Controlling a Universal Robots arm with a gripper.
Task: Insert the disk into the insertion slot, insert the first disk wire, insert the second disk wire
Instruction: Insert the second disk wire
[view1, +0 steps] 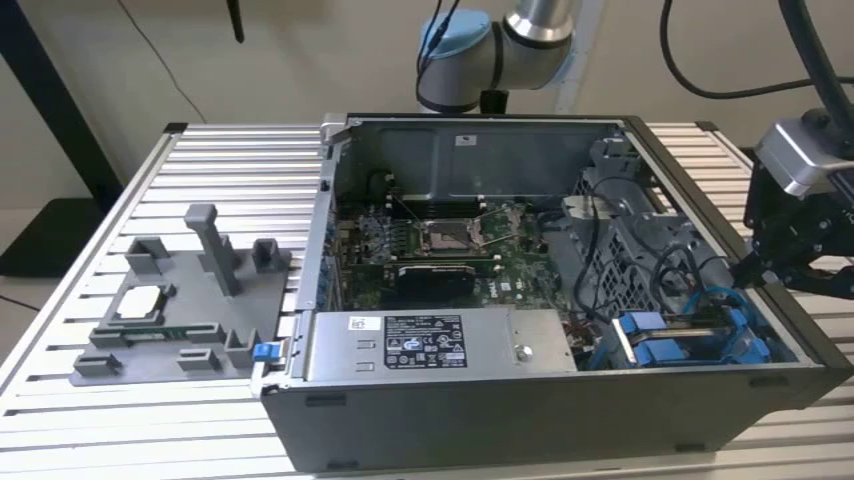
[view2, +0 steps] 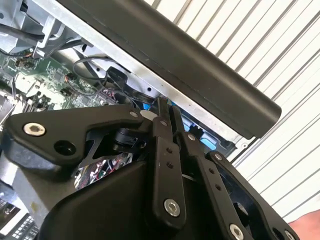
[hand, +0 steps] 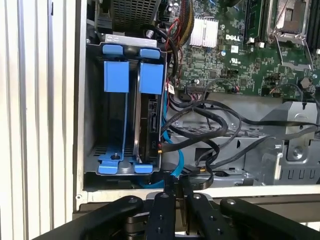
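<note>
You are working over the open case (view1: 534, 400) sitting on the worktop (view1: 214, 150), with the claw (hand: 175, 192) hanging at its rim. The slot (hand: 95, 100) is lying just ahead of the claw's tips, its long axis running away from them, and the disk (hand: 151, 120) is sitting inside it. The claw is clenching, fingers pressed together. A blue wire (hand: 178, 160) is running up to its tips, and you cannot tell whether they are pinching it.

Gripper (view1: 742, 272) at case (view1: 534, 425) rim beside blue insertion slot (view1: 674, 347).
</note>
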